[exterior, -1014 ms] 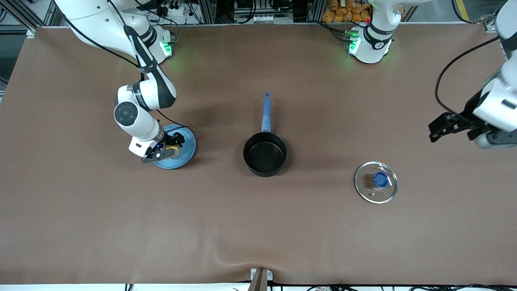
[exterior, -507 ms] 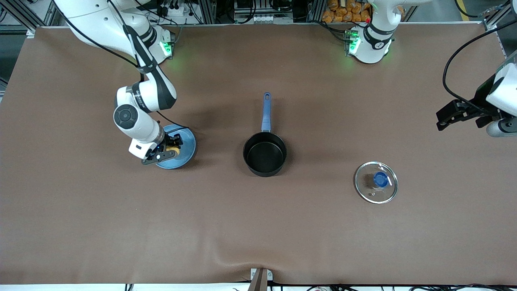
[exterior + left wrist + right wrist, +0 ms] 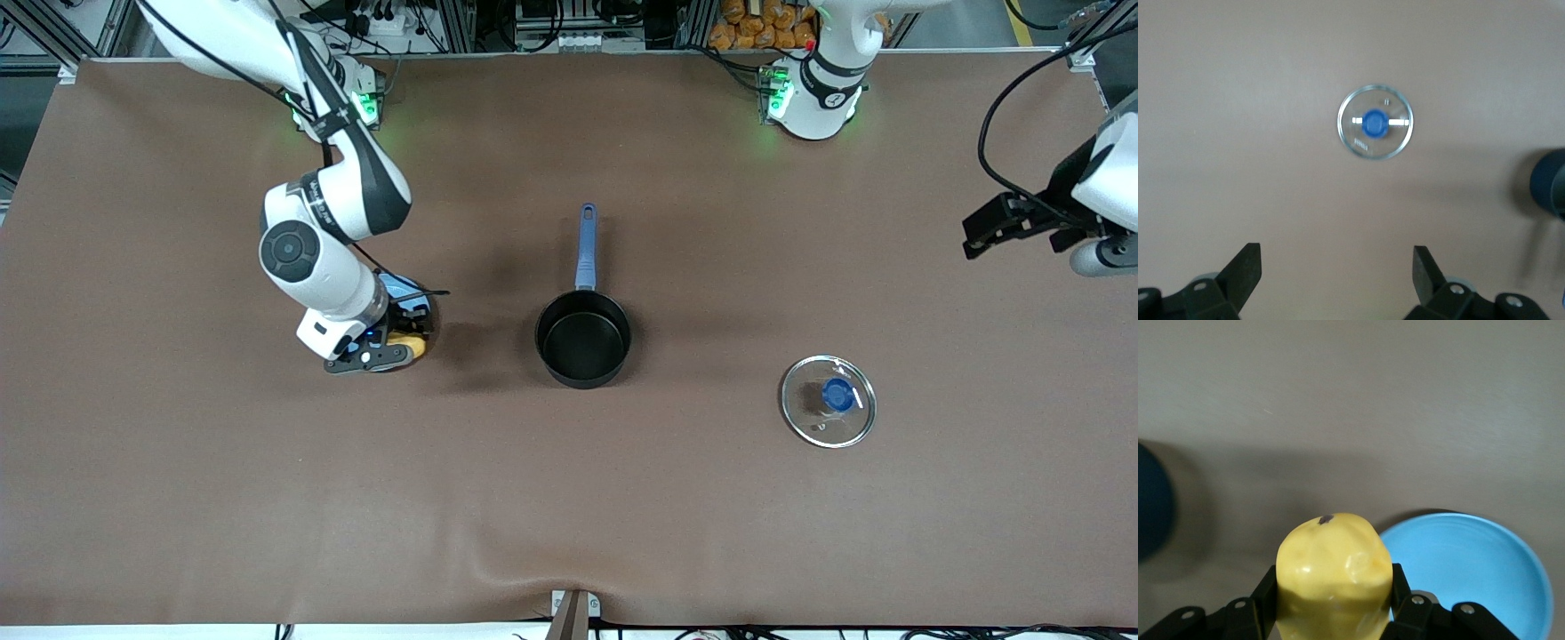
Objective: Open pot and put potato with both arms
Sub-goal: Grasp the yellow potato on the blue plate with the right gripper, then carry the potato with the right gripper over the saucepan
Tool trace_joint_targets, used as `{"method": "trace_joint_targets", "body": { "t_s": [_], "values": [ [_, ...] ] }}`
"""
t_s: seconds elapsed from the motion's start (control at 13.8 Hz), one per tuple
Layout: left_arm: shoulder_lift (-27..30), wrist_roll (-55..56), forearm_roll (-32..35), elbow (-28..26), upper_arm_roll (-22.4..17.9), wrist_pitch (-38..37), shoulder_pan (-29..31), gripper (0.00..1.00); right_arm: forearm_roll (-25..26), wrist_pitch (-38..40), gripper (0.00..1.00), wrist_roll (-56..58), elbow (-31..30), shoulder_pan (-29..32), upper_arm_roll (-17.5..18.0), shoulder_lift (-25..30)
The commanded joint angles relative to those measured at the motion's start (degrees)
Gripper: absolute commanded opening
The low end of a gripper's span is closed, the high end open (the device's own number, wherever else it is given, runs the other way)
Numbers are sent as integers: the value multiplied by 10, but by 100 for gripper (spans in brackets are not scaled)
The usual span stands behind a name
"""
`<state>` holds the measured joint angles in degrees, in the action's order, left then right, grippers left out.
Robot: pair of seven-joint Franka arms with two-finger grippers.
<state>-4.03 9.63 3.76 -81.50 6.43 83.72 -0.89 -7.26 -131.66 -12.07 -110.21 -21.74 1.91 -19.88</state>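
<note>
Currently: my right gripper [image 3: 402, 342] clamps the potato [image 3: 1333, 577] above the plate [image 3: 1478, 573]; left gripper [image 3: 1337, 277] spread wide (waiting, 1 lid [image 3: 1375, 123] below).

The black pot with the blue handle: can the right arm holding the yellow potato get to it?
Probably yes. The right gripper is shut on the yellow potato, the round black pot sits open, and only bare brown table lies between them.

High front camera faces both bases; wrist cameras look down, sharing the table [image 3: 569, 498].
</note>
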Motion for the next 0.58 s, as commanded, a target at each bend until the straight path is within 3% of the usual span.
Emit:
{"method": "trace_joint_targets", "body": {
  "t_s": [0.0,0.51],
  "values": [
    [43,0,-21,-44,2,-16,-4,100,-25,65,9,-35,100,-23,-3,-36],
    [118,14,-75,-142,4,14,5,100,-19,105,9,-211,328,-127,-4,-189]
  ]
}}
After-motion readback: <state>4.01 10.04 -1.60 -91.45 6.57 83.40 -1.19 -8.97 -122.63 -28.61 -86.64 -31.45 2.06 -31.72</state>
